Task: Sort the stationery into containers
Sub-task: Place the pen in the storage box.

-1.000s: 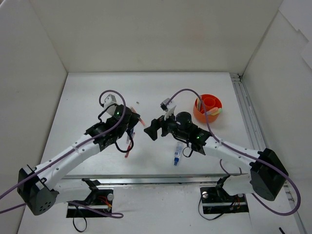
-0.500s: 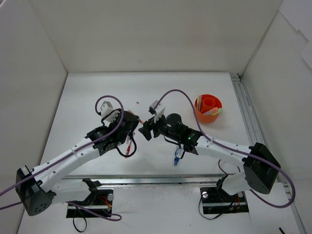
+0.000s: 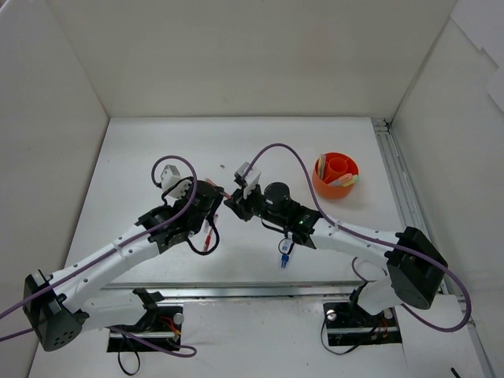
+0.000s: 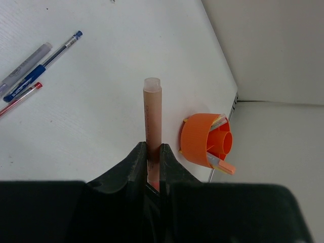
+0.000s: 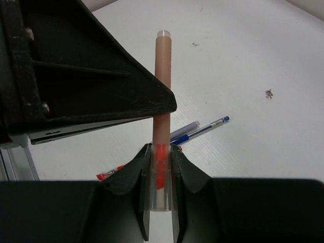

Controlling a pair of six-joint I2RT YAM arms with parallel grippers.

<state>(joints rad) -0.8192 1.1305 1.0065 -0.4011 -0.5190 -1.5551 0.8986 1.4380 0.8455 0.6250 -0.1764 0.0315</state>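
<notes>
An orange marker (image 4: 153, 121) is held at both ends. My left gripper (image 4: 153, 148) is shut on its barrel, and my right gripper (image 5: 161, 149) is shut on its clear-capped end (image 5: 161, 174). In the top view the left gripper (image 3: 218, 195) and the right gripper (image 3: 234, 203) meet nose to nose at mid-table, and the marker between them is mostly hidden. The orange cup (image 3: 335, 175) stands at the back right with several pens in it, and it also shows in the left wrist view as the cup (image 4: 202, 139).
On the table below lie a blue pen (image 5: 202, 129), a grey pen (image 5: 185, 130) and a red pen (image 5: 109, 174). A blue-capped clear pen (image 3: 284, 256) lies near the front edge. White walls enclose the table, with a metal rail (image 3: 398, 197) on the right.
My right gripper moved left to the left gripper and went from open to shut on the marker's capped end. The left arm shifted slightly, still holding the marker.
</notes>
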